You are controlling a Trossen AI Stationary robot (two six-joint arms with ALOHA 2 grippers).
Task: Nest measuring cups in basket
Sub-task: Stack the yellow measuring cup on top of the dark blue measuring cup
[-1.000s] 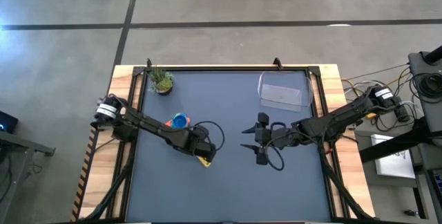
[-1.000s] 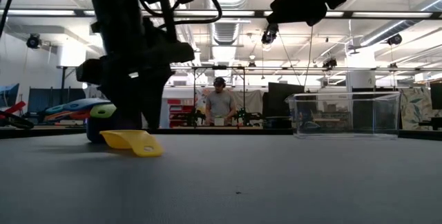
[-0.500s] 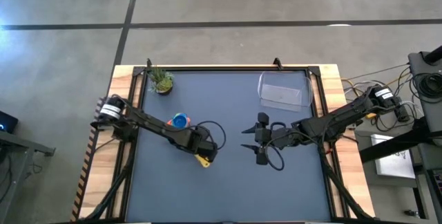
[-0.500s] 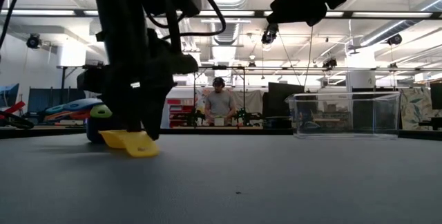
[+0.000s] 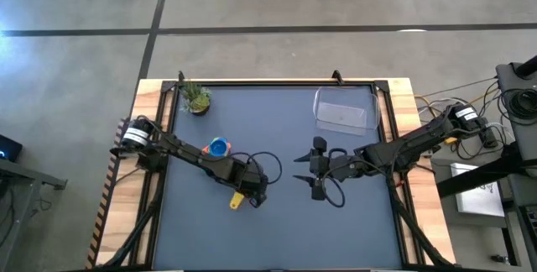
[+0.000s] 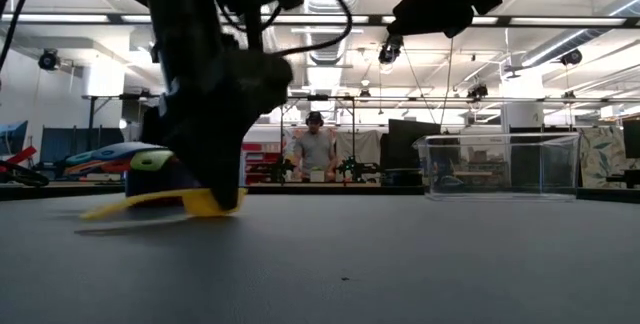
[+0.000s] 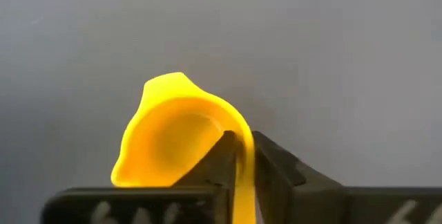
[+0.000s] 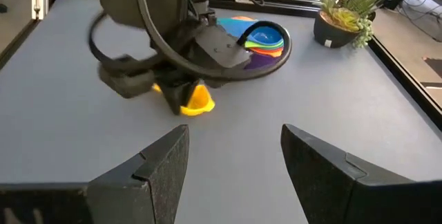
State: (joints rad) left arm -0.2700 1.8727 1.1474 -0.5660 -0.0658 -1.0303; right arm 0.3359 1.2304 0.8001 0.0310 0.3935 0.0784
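Observation:
The yellow measuring cup (image 7: 166,141) lies near the table's middle (image 5: 237,199), and my left gripper (image 5: 254,190) is shut on it. In the low view the cup's flat handle (image 6: 110,208) sticks out sideways, low over the table. The other cups sit nested in one stack (image 5: 218,147), blue on top, left of and beyond the left gripper. The clear basket (image 5: 341,112) stands at the far right of the table. My right gripper (image 5: 312,171) hovers open right of the middle, touching nothing. My left gripper holds the yellow cup by its bowl wall (image 7: 242,172), one finger (image 7: 215,158) inside the bowl and the other (image 7: 273,165) outside. It comes from above, slanting. The cup is tilted with its handle close over the table; whether it is lifted clear I cannot tell.
A small potted plant (image 5: 197,98) stands at the far left corner. A raised black frame (image 5: 277,83) borders the dark mat. Open mat lies between the two grippers and along the near edge. A person (image 6: 319,149) stands far off in the room.
My left gripper has moved down and toward the near edge, onto the yellow cup. The cup has turned about and tipped: its handle now points out toward the left and near side, where before only a short part of it showed.

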